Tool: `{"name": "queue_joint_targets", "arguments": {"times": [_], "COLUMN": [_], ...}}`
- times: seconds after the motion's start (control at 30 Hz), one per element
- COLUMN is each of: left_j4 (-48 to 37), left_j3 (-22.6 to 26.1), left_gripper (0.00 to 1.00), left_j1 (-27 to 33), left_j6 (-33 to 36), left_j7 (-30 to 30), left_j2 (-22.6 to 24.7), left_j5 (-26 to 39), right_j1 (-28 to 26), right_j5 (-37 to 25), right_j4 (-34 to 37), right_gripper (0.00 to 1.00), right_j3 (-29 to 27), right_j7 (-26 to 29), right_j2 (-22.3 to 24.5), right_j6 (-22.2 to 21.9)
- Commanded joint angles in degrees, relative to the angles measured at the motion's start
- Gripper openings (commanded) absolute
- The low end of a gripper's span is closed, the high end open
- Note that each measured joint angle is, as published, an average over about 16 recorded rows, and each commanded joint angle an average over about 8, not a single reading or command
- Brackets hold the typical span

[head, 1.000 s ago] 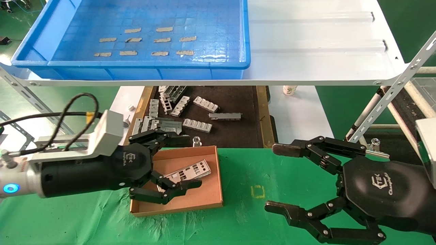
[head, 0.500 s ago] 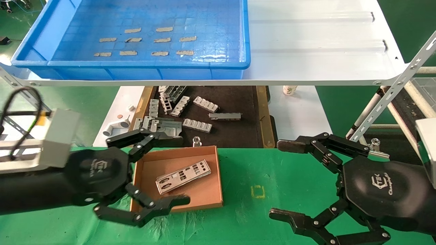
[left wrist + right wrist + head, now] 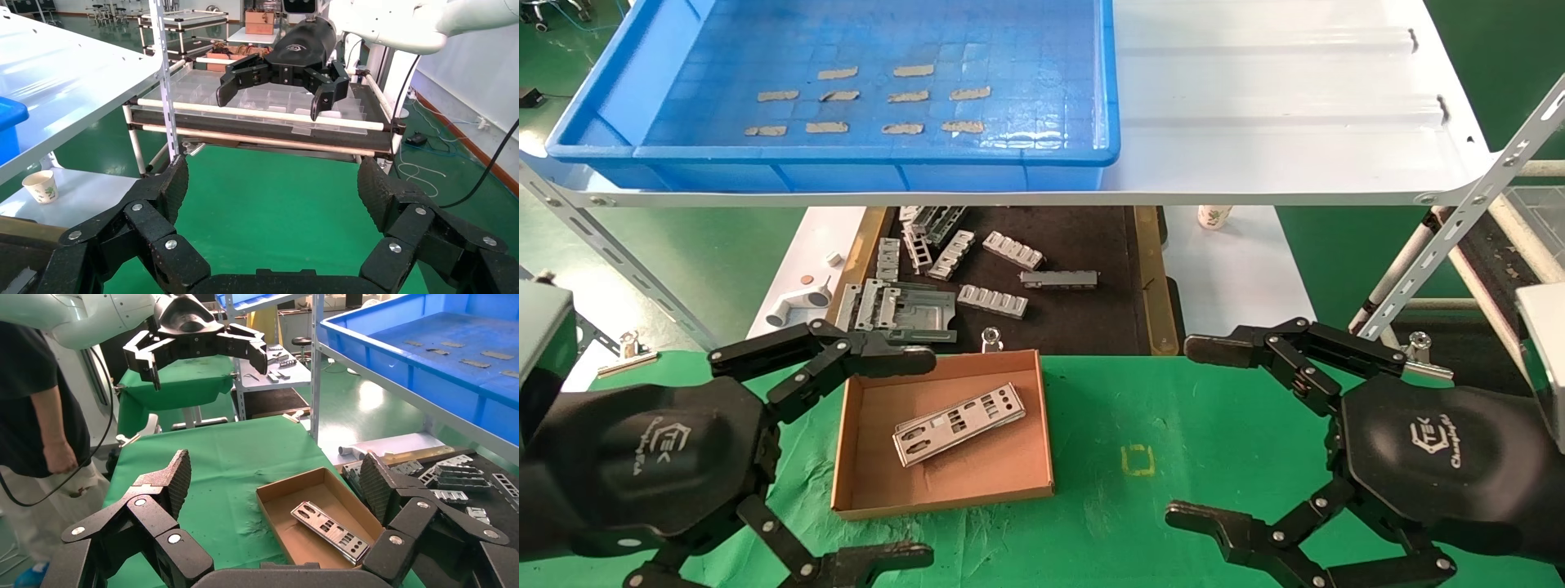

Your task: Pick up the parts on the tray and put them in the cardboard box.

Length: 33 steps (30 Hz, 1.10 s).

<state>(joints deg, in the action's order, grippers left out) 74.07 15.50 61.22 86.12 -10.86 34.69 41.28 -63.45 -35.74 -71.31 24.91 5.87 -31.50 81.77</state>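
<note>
Withdrawn from the shallow brown cardboard box (image 3: pixel 944 433), my left gripper (image 3: pixel 846 457) hangs spread, empty; 1 thin punched silver plate (image 3: pixel 959 424) looks stiff, light, best pinched by its long edges.

Left gripper (image 3: pixel 911 457) low, jaws spread; right gripper (image 3: pixel 1201 433) likewise.

Green cloth table (image 3: pixel 1214 425) at the bottom holds the cardboard box (image 3: pixel 870 457); white shelf (image 3: pixel 1279 122) up top carries the blue tray (image 3: pixel 641 82).
</note>
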Motion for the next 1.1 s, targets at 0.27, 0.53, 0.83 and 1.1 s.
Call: {"name": "queue_joint_targets", "arguments": {"times": [0.27,0.53,0.83,1.1], "left_j4": [0.0,-0.3,-0.4,-0.5], "left_j3": [0.0,0.3,0.4,0.5], "left_gripper": [1.0,1.0,1.0,1.0], "left_j1": [0.0,0.2,0.3,0.3], "left_j6": [0.0,-0.2,-0.4,-0.4], "left_j7": [0.0,0.0,0.1,0.1], "left_j2": [0.0,0.2,0.3,0.3], "left_j5": [0.0,0.3,0.5,0.6], "right_j1": [0.0,0.0,0.0,0.0], "right_j5": [0.0,0.0,0.0,0.0], "right_j4": [0.0,0.0,0.0,0.0], "right_gripper": [1.0,1.0,1.0,1.0], "right_j3": [0.0,0.0,0.0,0.0], "right_j7": [0.0,0.0,0.0,0.0], "right_j2": [0.0,0.0,0.0,0.0], "right_j6": [0.0,0.0,0.0,0.0]}}
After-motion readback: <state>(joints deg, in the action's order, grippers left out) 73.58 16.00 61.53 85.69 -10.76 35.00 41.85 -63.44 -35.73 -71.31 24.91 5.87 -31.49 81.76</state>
